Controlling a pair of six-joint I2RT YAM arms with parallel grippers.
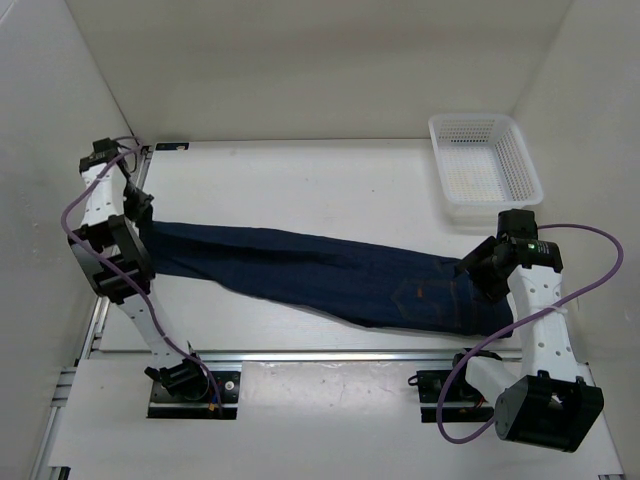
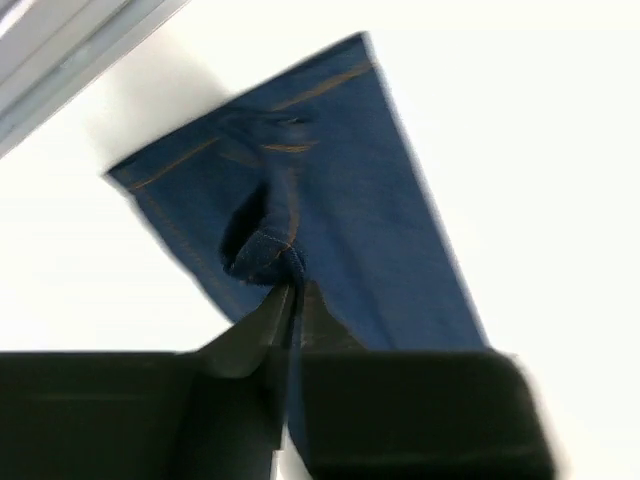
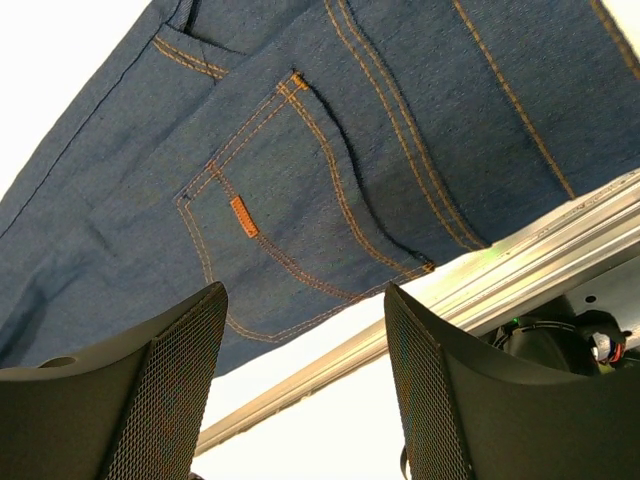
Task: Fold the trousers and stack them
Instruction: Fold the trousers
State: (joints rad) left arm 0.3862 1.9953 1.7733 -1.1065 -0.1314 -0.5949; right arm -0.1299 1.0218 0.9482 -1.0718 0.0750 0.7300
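as the left gripper [image 2: 290, 297] clamps one end, the trousers [image 1: 330, 275] run lengthwise to the released right gripper [image 3: 305, 297].

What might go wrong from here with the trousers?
The left hand pinches only a small bunch of hem, which may slip out when pulled. The right hand is open, so the waist is unheld and the trousers may drag. The waist lies by the metal rail at the near edge and might snag.
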